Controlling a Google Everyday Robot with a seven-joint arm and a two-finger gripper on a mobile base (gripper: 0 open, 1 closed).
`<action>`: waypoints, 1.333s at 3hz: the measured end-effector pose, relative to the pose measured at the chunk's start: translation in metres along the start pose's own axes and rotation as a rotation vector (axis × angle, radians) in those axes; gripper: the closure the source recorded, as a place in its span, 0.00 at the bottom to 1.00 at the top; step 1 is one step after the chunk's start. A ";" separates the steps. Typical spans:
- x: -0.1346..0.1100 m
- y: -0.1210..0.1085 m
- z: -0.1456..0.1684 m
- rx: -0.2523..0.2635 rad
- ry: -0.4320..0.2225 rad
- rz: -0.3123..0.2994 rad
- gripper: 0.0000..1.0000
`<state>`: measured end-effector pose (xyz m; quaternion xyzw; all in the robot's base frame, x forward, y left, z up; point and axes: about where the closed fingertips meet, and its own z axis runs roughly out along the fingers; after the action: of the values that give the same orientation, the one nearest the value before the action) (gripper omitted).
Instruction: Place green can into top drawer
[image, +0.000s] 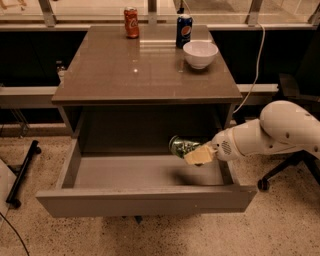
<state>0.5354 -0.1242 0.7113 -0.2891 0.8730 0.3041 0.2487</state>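
Observation:
The top drawer (145, 200) is pulled open below the brown cabinet top, and its grey inside shows. My gripper (196, 153) reaches in from the right on a white arm and is shut on the green can (181, 146). The can lies on its side in the cream fingers (200, 156), over the right part of the drawer floor, a little above it.
On the cabinet top (145, 70) stand an orange-red can (131, 22), a blue Pepsi can (183, 31) and a white bowl (200, 53). A chair base (280, 172) is at the right. A black stand leg (22, 172) lies on the floor at the left.

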 end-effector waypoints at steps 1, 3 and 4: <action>-0.008 -0.017 0.044 0.064 0.044 0.015 0.74; -0.017 -0.015 0.093 0.065 0.118 0.025 0.28; -0.017 -0.014 0.095 0.062 0.119 0.024 0.04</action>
<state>0.5808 -0.0636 0.6506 -0.2884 0.8985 0.2620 0.2019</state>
